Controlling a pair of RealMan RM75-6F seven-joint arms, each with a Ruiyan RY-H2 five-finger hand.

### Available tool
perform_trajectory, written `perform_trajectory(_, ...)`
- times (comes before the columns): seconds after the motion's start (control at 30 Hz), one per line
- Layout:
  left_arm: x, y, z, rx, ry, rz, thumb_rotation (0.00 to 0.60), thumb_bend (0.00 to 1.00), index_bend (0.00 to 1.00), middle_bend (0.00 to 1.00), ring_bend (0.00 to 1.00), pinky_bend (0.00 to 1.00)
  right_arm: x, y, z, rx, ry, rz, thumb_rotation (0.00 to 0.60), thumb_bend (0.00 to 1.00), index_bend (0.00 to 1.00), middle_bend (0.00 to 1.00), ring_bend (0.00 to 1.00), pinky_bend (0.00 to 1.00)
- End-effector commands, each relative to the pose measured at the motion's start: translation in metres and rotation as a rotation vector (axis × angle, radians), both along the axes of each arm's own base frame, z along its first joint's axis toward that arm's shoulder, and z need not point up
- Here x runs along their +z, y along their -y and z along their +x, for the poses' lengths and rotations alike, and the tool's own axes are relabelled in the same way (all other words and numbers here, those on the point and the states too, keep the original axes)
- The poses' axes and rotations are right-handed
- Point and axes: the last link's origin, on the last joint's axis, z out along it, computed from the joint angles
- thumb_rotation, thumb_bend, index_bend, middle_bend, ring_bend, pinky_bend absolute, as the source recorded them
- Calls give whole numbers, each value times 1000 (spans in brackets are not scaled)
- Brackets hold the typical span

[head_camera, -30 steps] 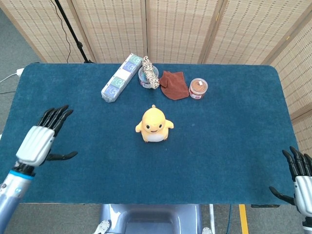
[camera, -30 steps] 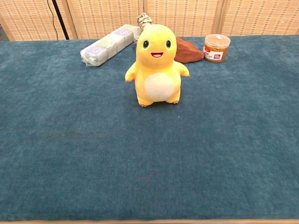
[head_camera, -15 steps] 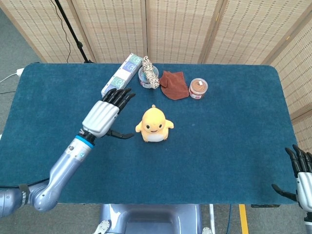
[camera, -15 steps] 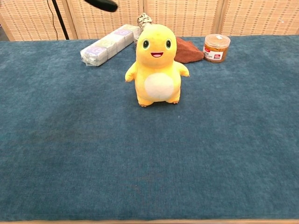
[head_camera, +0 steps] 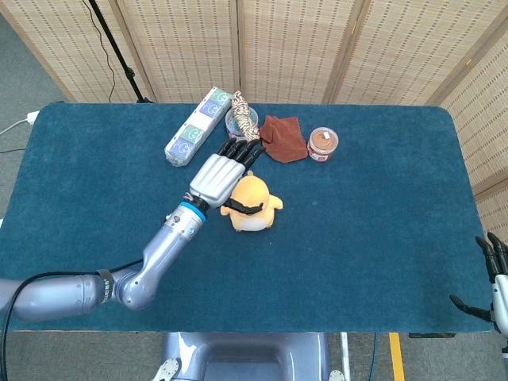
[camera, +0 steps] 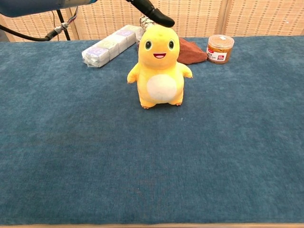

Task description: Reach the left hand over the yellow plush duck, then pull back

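Observation:
The yellow plush duck stands upright mid-table, facing me. My left hand hovers flat over its left side and head with fingers spread, holding nothing. Its thumb crosses the duck's face in the head view. In the chest view only a dark fingertip and part of the arm show above the duck's head. My right hand stays at the table's near right corner, fingers apart and empty.
Behind the duck along the far side lie a long wrapped pack, a glass jar with rope, a brown cloth and a small red-labelled jar. A folding screen stands behind the table.
My left hand has swept from the table's left edge rightward and forward until it is above the duck. The right hand has drifted slightly rightward and forward at the frame edge.

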Motion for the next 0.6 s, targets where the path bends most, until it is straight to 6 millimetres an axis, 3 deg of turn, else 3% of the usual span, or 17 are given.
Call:
perform_trajectory(0.03, -21, -8, 10, 12, -1, -37, 298, 0, 0, 0, 0, 0, 1, 2, -2, -10, 4, -2, 600, 0, 0, 0, 0, 0)
perform_trajectory(0.3, -54, -15, 19, 12, -31, -80, 297, 0, 0, 0, 0, 0, 3, 5, -7, -34, 11, 5, 600, 0, 0, 0, 0, 0)
perform_trajectory(0.6, -76, -20, 34, -25, -60, -57, 295, 0, 0, 0, 0, 0, 6, 5, -11, -44, 20, 11, 600, 0, 0, 0, 0, 0)
